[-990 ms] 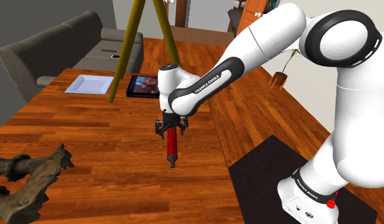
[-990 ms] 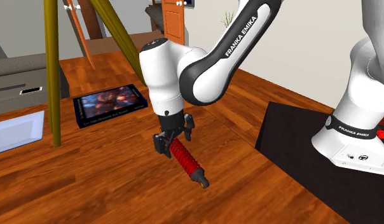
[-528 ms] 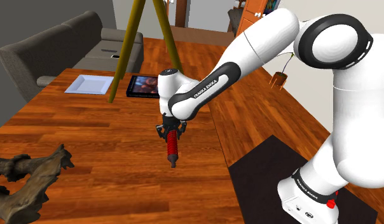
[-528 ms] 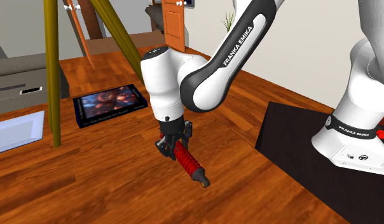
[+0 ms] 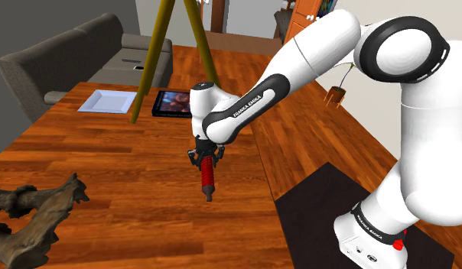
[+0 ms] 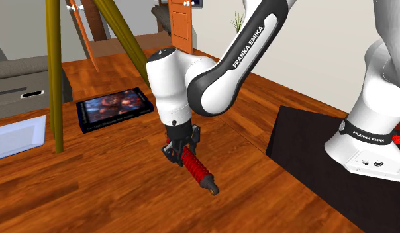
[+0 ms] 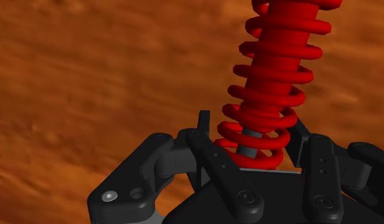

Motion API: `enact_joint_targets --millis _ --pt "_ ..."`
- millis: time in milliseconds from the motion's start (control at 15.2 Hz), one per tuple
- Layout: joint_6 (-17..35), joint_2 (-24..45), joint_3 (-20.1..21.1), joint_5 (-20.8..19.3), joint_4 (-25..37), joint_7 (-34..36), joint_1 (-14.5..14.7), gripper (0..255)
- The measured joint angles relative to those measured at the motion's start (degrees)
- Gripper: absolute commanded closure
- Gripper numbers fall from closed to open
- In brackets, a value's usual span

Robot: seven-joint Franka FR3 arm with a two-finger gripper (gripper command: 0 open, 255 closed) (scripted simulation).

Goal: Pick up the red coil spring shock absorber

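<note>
The red coil spring shock absorber (image 5: 207, 174) lies on the brown wooden table (image 5: 107, 168), its dark lower end pointing toward the front edge. My black gripper (image 5: 204, 156) stands over its far end, shut on the shock absorber. From the side, the same red spring (image 6: 195, 166) runs out from between the fingers (image 6: 172, 152) toward a dark eyelet end. Up close, the red coils (image 7: 273, 83) rise from between my fingers (image 7: 219, 168), which clasp the spring's base.
A framed picture (image 5: 173, 103) and a white tray (image 5: 107, 101) lie at the table's far side, beside an olive tripod leg (image 5: 149, 65). Dark driftwood (image 5: 34, 218) sits at the near left corner. A grey sofa (image 5: 61, 57) stands behind. My black stand (image 5: 352, 229) is at lower right.
The gripper came down over the shock absorber's far end and closed on it. In the last half second nothing moved.
</note>
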Motion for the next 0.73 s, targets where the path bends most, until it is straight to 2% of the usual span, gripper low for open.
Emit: enact_joint_targets --millis 726 --pt "-5.8 -5.9 1.4 2.0 0.1 -1.3 -1.1 255"
